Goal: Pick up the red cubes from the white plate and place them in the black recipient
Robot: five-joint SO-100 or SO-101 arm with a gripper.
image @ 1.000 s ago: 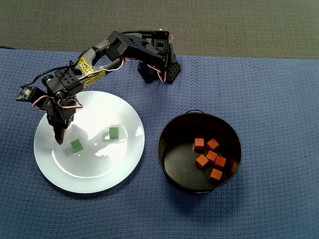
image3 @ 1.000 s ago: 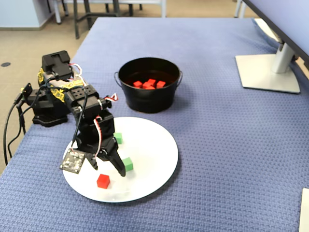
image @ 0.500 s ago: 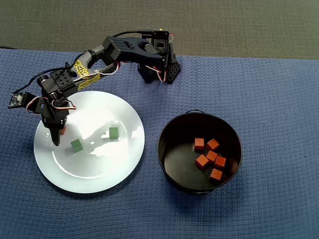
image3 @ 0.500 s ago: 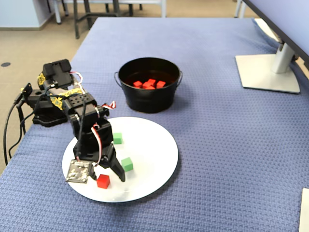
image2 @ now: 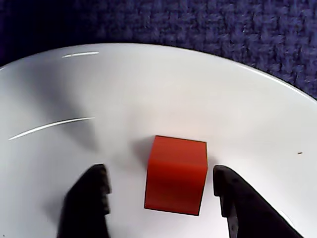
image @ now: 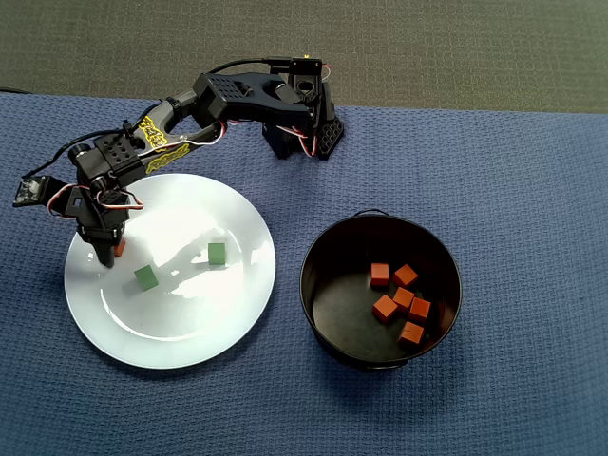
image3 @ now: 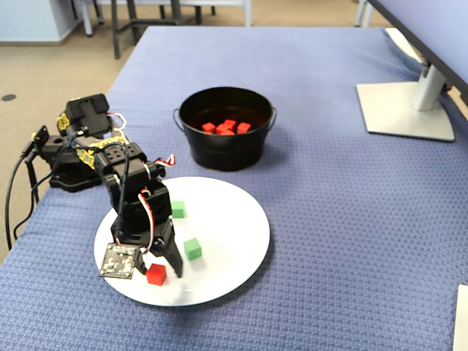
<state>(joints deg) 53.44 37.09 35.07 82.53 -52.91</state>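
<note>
The gripper point(image2: 161, 186) is open, fingers on either side of one red cube point(image2: 176, 174) without touching it, near the plate point(image: 204, 337) rim. Two green cubes point(image: 145, 276) lie mid-plate, apart. The pot point(image: 323, 249), right of the plate in the overhead view, holds six red cubes point(image: 385, 307).

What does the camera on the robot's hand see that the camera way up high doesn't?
Only the wrist view shows the open tool with one finger on each side of a red cube, with gaps on both sides.

Only the overhead view shows the black pot with six red cubes inside, two green cubes on the plate, and the whole arm.

Both show the white plate on the blue cloth.
</note>
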